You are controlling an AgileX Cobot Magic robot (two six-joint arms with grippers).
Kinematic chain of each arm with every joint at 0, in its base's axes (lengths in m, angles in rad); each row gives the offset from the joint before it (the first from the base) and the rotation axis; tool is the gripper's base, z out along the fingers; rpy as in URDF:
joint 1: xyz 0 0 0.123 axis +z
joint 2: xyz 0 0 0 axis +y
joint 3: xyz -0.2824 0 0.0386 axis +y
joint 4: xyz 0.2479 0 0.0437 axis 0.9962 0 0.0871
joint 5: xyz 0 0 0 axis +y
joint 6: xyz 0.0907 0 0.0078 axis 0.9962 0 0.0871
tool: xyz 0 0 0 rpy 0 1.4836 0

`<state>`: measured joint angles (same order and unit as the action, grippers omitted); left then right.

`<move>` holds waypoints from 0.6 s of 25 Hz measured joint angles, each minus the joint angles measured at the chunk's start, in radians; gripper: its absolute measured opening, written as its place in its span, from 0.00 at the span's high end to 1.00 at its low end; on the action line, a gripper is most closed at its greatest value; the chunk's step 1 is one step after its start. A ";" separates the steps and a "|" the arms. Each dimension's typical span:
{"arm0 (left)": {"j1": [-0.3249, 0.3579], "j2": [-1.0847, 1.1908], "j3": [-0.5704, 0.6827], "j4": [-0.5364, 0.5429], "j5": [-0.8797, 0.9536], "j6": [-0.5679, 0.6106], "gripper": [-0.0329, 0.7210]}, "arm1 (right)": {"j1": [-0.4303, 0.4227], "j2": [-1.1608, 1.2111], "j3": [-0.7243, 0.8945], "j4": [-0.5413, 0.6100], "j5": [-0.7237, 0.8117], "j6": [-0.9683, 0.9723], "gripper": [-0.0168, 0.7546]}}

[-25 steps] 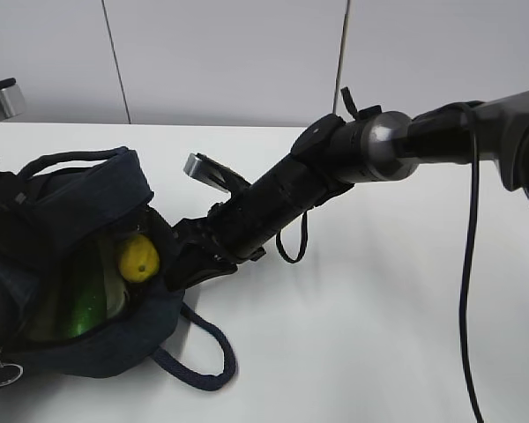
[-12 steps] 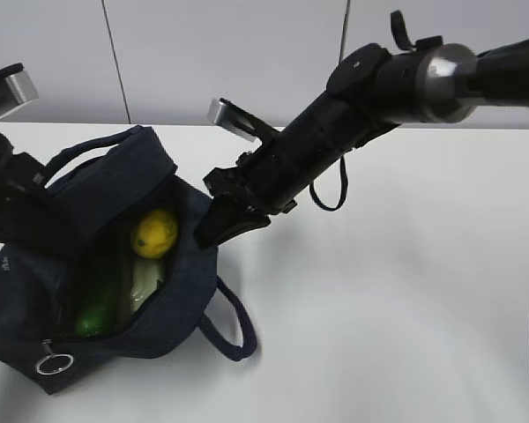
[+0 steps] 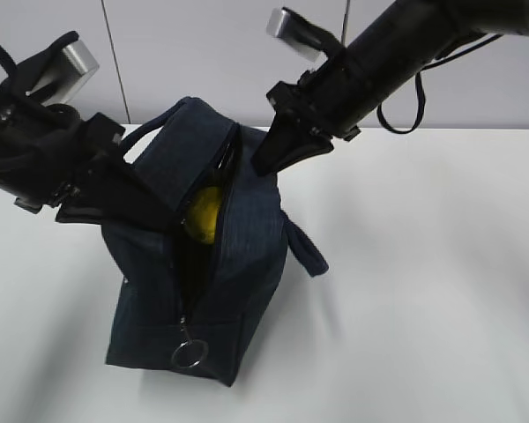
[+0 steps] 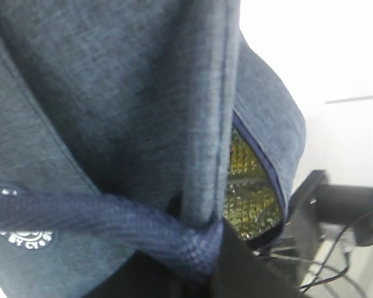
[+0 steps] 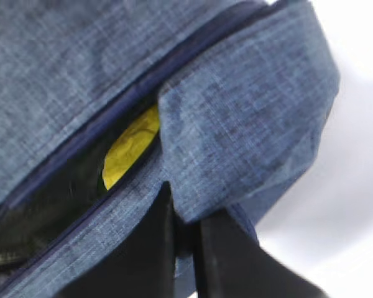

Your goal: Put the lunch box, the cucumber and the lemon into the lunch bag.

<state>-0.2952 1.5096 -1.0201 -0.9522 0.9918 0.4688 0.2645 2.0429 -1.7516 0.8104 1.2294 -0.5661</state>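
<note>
The lunch bag (image 3: 207,291) stands upright on the white counter (image 3: 423,291), held up at its top by both arms. The left end effector (image 3: 115,198) is clamped on the bag's near flap and loop handle (image 4: 112,226), its jaws pressed together on the fabric. The right end effector (image 5: 186,248) is pinched shut on the fabric edge at the opposite side of the opening. The lemon (image 3: 203,214) sits high in the gap of the open zipper, showing yellow just under the rim. The cucumber and lunch box cannot be seen from outside; presumably they lie deeper in the bag.

The main risk is the lemon. It rides close to the mouth, so if either grip slips or the bag tilts toward the opening, it could roll out onto the counter. Pulling the two sides unevenly could also tip the bag over, since little of it appears to rest on the counter. The ring pull (image 3: 188,354) hangs low, but the opening is narrow.
</note>
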 joint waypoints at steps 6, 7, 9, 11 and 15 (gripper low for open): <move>-0.059 0.051 0.000 -0.087 -0.060 0.006 0.97 | -0.014 -0.005 -0.129 -0.105 0.011 0.088 0.94; -0.071 0.067 0.000 -0.095 -0.078 0.006 0.97 | -0.014 -0.005 -0.140 -0.124 0.015 0.100 0.94; -0.097 0.094 0.000 -0.120 -0.105 0.015 0.97 | -0.014 -0.005 -0.147 -0.151 0.019 0.112 0.94; -0.114 0.110 0.000 -0.137 -0.126 0.026 0.97 | -0.014 -0.005 -0.149 -0.181 0.026 0.120 0.94; -0.128 0.126 0.000 -0.151 -0.161 0.031 0.97 | -0.014 -0.003 -0.149 -0.212 0.028 0.129 0.94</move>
<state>-0.4231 1.6354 -1.0201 -1.1035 0.8304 0.4996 0.2503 2.0400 -1.9011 0.5989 1.2575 -0.4374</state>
